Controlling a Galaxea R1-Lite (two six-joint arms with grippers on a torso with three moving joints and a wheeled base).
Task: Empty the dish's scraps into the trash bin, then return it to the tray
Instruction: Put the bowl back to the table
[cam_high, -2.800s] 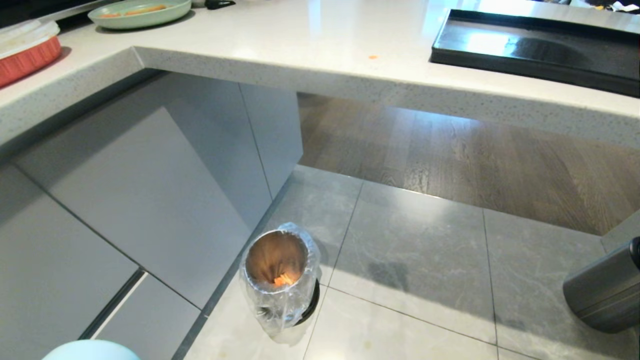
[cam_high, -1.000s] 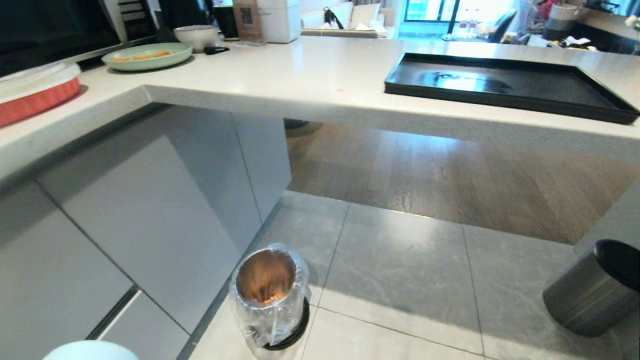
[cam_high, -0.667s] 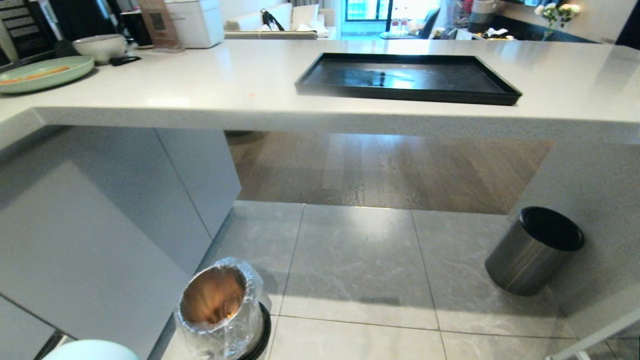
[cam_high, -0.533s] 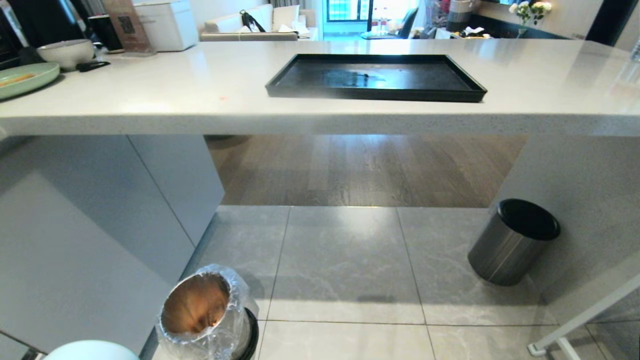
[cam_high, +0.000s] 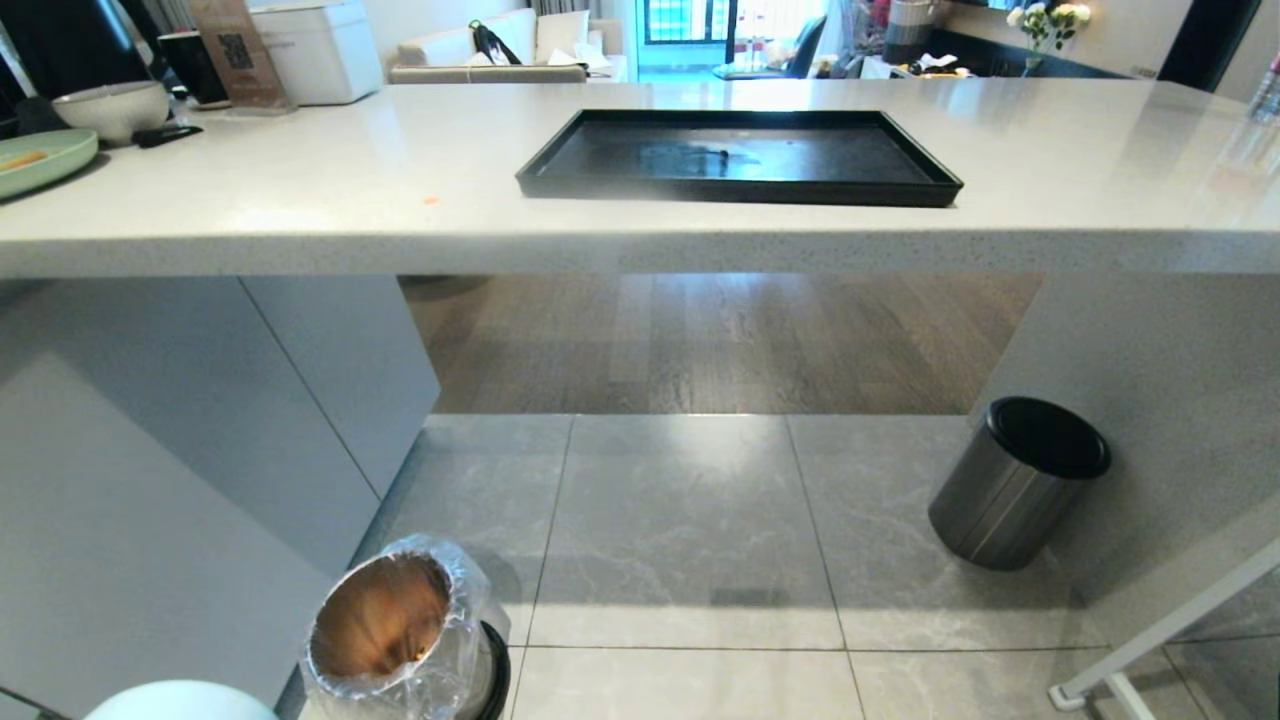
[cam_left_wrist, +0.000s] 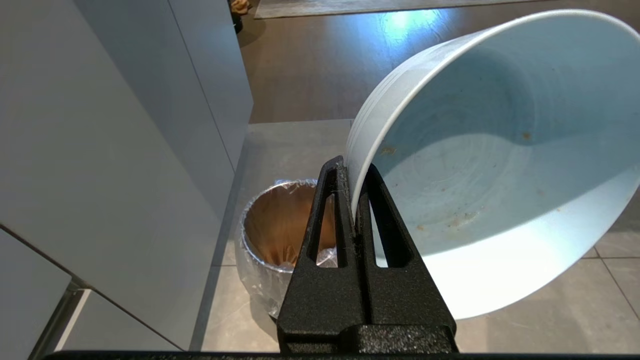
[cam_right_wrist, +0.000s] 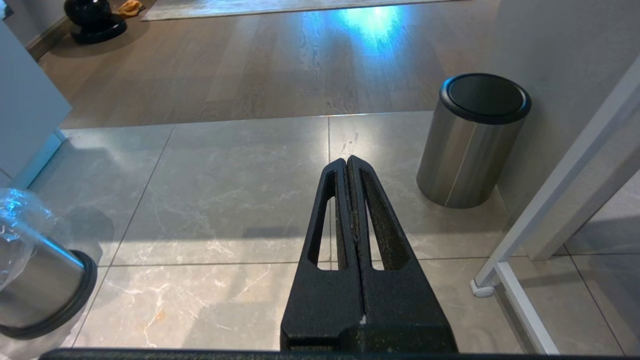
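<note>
Pale-blue dish, emptied (only smears), is pinched at its rim by your left tool; carry it up to the tray; right tool pressed together.

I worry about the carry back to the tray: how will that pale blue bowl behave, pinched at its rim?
The pale blue bowl looks rigid and glossy, so it could slip. The left pincer grips only one rim edge, so it may swing or tilt. Emptied to crumbs, it is probably light.
</note>
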